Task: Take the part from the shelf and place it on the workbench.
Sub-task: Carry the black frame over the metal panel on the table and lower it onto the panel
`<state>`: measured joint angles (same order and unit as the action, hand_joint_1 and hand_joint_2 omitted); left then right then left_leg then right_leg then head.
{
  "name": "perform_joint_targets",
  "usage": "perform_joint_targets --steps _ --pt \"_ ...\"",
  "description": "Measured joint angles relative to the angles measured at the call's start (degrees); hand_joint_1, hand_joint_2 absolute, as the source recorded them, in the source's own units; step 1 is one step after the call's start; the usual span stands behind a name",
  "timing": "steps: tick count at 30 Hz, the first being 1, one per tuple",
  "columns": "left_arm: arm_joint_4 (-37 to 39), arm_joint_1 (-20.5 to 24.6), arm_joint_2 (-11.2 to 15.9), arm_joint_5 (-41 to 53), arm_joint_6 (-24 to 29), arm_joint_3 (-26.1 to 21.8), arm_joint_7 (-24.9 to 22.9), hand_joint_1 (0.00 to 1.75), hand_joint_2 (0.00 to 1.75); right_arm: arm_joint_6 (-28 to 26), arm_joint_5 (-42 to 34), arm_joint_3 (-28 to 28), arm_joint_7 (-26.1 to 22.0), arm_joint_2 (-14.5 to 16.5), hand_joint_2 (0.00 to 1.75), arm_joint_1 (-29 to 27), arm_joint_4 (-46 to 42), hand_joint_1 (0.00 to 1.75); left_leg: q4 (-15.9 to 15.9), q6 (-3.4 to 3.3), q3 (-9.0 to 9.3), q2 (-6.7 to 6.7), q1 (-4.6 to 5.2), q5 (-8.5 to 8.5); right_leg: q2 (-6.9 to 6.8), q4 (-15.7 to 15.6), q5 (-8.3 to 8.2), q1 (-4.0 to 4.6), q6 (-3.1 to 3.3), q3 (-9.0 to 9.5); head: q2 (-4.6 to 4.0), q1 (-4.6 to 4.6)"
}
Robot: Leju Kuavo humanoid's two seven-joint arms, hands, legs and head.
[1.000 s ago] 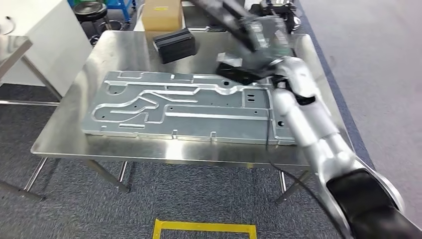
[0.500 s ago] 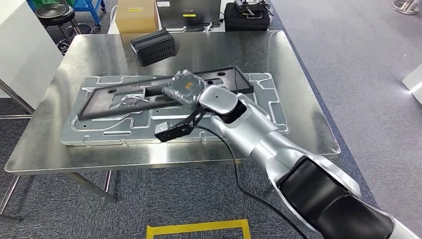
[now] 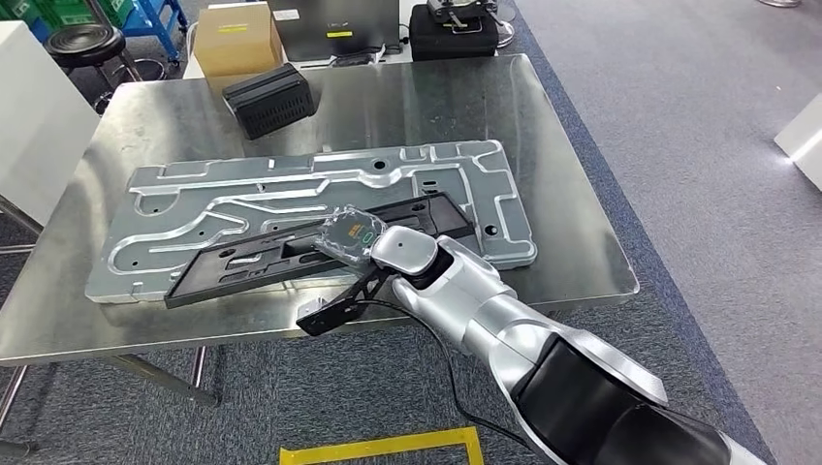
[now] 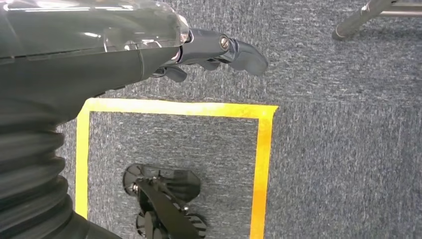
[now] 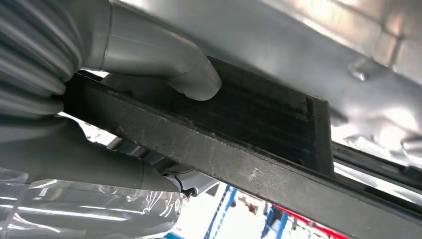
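The right hand [image 3: 351, 235] is gripping the black part [image 3: 242, 263], thumb [image 5: 196, 79] pressing its underside, holding it just over the metal plate [image 3: 291, 184] on the workbench [image 3: 582, 262]. Lowering it level, then letting go, looks wisest. The left hand [image 4: 219, 50] is hanging empty, fingers loosely apart.

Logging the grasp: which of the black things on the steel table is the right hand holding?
The long flat black plastic frame lying across the silver stamped metal panel; the right hand grips it. The ribbed black box sits apart.
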<state>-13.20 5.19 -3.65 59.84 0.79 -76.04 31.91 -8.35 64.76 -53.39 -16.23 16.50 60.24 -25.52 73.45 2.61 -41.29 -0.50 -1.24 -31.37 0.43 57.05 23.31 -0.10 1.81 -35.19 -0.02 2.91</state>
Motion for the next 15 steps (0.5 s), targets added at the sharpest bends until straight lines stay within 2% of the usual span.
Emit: perform_joint_targets --steps 2,3,4,5,8,9,11,13,14,15 --pt "0.00 -0.03 0.03 0.00 0.00 0.00 0.00 0.00 1.75 -0.01 -0.02 -0.06 0.02 0.16 1.75 -0.10 0.39 1.75 -7.33 -0.06 3.10 0.02 -0.10 4.25 0.38 0.56 0.43 -0.07 -0.31 0.04 0.00 0.00" --pt "0.00 -0.01 0.05 0.00 0.00 0.01 0.00 0.00 1.75 -0.02 -0.03 -0.06 0.02 0.24 1.75 -0.07 0.54 1.75 -11.10 -0.22 4.88 0.08 -0.03 5.77 0.55 0.93 0.67 0.02 -0.56 -0.01 0.00 0.00" --pt "0.01 0.03 0.07 0.00 0.01 0.01 0.00 0.00 1.75 -0.02 -0.04 -0.06 0.02 0.31 1.75 -0.06 0.66 1.75 -13.67 -0.51 6.09 0.14 0.04 6.61 0.69 1.22 0.84 0.11 -0.81 -0.09 0.00 0.00" --pt "0.01 0.06 0.07 0.00 0.01 0.01 0.00 0.00 1.75 -0.02 -0.04 -0.06 0.02 0.37 1.75 -0.05 0.79 1.75 -14.77 -0.85 6.61 0.22 0.13 6.72 0.78 1.40 0.95 0.21 -1.07 -0.18 0.00 -0.01" --pt "0.04 0.07 0.05 -0.09 0.00 0.01 0.04 0.00 1.75 0.08 -0.26 -0.08 0.12 0.42 1.75 -0.06 1.24 1.75 -14.91 -1.96 6.63 0.26 0.09 6.78 0.79 1.66 1.20 0.26 -1.83 -0.28 0.00 -0.02" --pt "0.05 0.09 0.05 -0.18 -0.03 0.00 0.14 0.00 1.75 0.11 -0.45 -0.09 0.27 0.41 1.75 -0.07 1.38 1.75 -15.04 -2.33 6.66 0.22 0.00 6.89 0.65 2.49 1.86 0.22 -2.12 -0.63 0.00 -0.01" --pt "0.07 0.11 0.05 -0.43 -0.13 -0.01 0.53 0.00 1.75 0.02 -1.04 -0.10 0.85 0.19 1.75 -0.32 1.73 1.75 -15.22 -2.88 6.69 0.12 -0.07 7.02 0.32 7.76 4.93 0.04 -2.68 -3.01 0.00 -0.01" --pt "0.07 0.06 0.11 -0.38 0.08 -0.02 0.86 0.00 1.75 -0.55 -1.84 -0.09 1.48 -0.50 0.87 -1.20 2.30 0.87 -15.21 -3.11 6.67 0.11 0.03 6.98 0.14 15.50 8.18 -0.12 -3.02 -6.72 0.00 -0.01" --pt "0.07 0.03 0.15 -0.19 0.32 -0.02 0.99 0.00 1.75 -1.06 -2.33 -0.07 1.72 -1.00 0.44 -1.83 2.60 0.44 -15.19 -3.16 6.68 0.13 0.08 6.95 0.09 17.70 8.60 -0.17 -3.05 -7.85 0.00 -0.02" --pt "0.07 0.01 0.18 0.03 0.61 -0.02 1.15 0.00 1.75 -1.63 -2.79 -0.02 1.85 -1.57 0.00 -2.45 2.88 0.00 -15.18 -3.18 6.72 0.18 0.15 6.94 0.05 17.69 7.90 -0.17 -2.97 -7.93 0.00 -0.01"
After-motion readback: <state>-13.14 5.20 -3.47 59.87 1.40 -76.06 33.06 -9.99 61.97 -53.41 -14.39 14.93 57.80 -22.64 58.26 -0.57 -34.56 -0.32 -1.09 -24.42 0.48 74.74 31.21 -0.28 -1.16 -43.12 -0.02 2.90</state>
